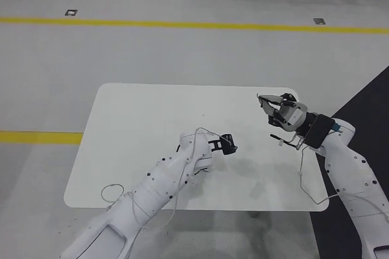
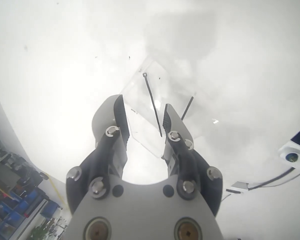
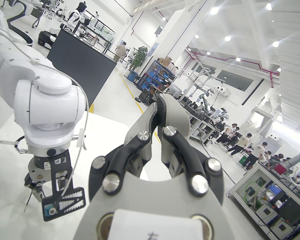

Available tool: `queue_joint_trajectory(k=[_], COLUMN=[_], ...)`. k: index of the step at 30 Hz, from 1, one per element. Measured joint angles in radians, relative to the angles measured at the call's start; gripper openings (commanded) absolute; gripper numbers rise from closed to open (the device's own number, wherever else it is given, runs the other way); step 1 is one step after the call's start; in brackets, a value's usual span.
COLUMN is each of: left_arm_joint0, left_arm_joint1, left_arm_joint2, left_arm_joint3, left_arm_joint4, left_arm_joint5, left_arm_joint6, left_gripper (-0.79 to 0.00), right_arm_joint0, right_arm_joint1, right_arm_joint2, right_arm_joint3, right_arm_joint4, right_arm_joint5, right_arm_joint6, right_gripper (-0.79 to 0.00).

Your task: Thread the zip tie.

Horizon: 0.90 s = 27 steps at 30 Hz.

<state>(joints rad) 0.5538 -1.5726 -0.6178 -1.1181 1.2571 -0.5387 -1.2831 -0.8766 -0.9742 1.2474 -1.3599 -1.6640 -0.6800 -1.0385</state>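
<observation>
A black zip tie (image 2: 152,103) lies along a clear flat piece (image 2: 140,126) just beyond my left gripper (image 2: 143,116). Its head points away and its tail ends close to one finger (image 2: 168,121). The left gripper's fingers stand well apart, so it is open; I cannot tell whether the tie touches that finger. A second short black strip (image 2: 187,108) shows at the clear piece's far edge. In the top view the left gripper (image 1: 225,144) is over the table's middle. My right gripper (image 3: 160,101) is shut with a thin dark strip visible at its fingertips, raised near the table's far right (image 1: 267,99).
The white table (image 1: 142,129) has bare room on its left half. A dark table (image 1: 376,110) stands at its right edge. The right wrist view shows the left gripper (image 3: 36,192) with the thin tie (image 3: 27,202) below it.
</observation>
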Motion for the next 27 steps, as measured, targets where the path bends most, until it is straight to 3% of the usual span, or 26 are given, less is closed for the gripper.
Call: queue_joint_trajectory(k=[5, 9, 14, 17, 18, 20, 27], left_arm_joint0=[-0.116, -0.166, -0.19, -0.177, -0.171, -0.154, -0.127], left_arm_joint1=[0.053, 0.09, 0.113, 0.121, 0.124, 0.132, 0.142], left_arm_joint2=[0.141, 0.211, 0.219, 0.193, 0.186, 0.175, 0.165], left_arm_joint3=[-0.015, -0.025, -0.025, -0.032, -0.035, -0.045, -0.061], left_arm_joint4=[-0.281, -0.446, -0.524, -0.493, -0.477, -0.432, -0.401], left_arm_joint5=[0.074, 0.085, 0.069, 0.093, 0.102, 0.12, 0.12], left_arm_joint6=[-0.074, -0.084, -0.06, 0.012, 0.04, 0.097, 0.132], left_gripper=[-0.431, -0.431, -0.437, -0.437, -0.403, 0.0, 0.0], right_arm_joint0=[0.0, 0.0, 0.0, 0.0, 0.0, 0.0, 0.0], right_arm_joint1=[0.0, 0.0, 0.0, 0.0, 0.0, 0.0, 0.0], right_arm_joint2=[0.0, 0.0, 0.0, 0.0, 0.0, 0.0, 0.0], right_arm_joint3=[0.0, 0.0, 0.0, 0.0, 0.0, 0.0, 0.0], right_arm_joint4=[0.0, 0.0, 0.0, 0.0, 0.0, 0.0, 0.0], right_arm_joint5=[0.0, 0.0, 0.0, 0.0, 0.0, 0.0, 0.0], right_arm_joint6=[0.0, 0.0, 0.0, 0.0, 0.0, 0.0, 0.0], right_gripper=[-0.785, -0.785, -0.785, -0.785, -0.785, -0.785, -0.785])
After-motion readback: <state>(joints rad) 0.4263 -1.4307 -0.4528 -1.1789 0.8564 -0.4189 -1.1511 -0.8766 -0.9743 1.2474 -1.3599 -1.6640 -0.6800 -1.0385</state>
